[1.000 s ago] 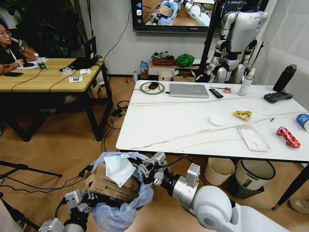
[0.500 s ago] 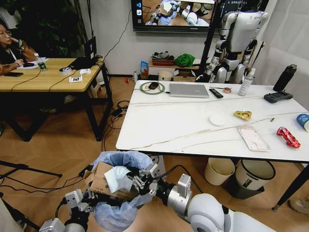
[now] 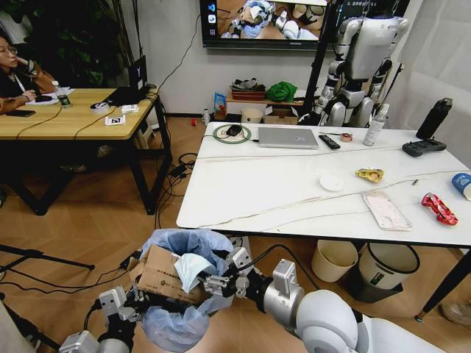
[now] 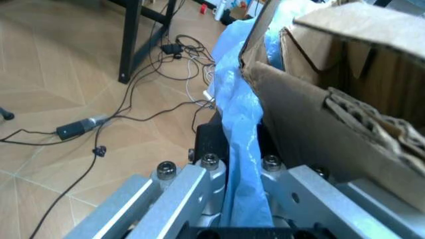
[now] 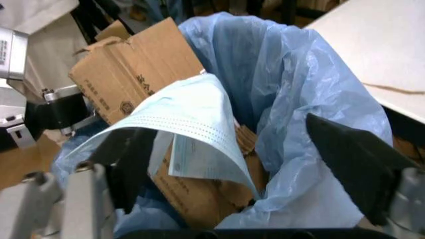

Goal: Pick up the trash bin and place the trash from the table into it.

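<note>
- The trash bin (image 3: 176, 294) hangs low beside the near left corner of the worktop (image 3: 257, 191), stuffed with torn cardboard (image 3: 165, 273) and a pale disposable face mask (image 3: 191, 266).
- The left claw (image 3: 125, 307) is clamped on the bin's blue bag and rim; it should hold the bin level.
- The right claw (image 3: 221, 283) hovers at the bin's mouth, spread wide and empty.
- Judgement: lift it clear without snagging the bag.
- A yellow wrapper (image 3: 369, 174), clear flat pack (image 3: 385, 210) and red wrapper (image 3: 439, 208) lie on the worktop, far from the bin.

I'm in a robotics lab office: humanoid robot (image 3: 362, 62) at one o'clock, wall monitor (image 3: 265, 22) at twelve, wooden desk (image 3: 70, 114) at ten.
</note>
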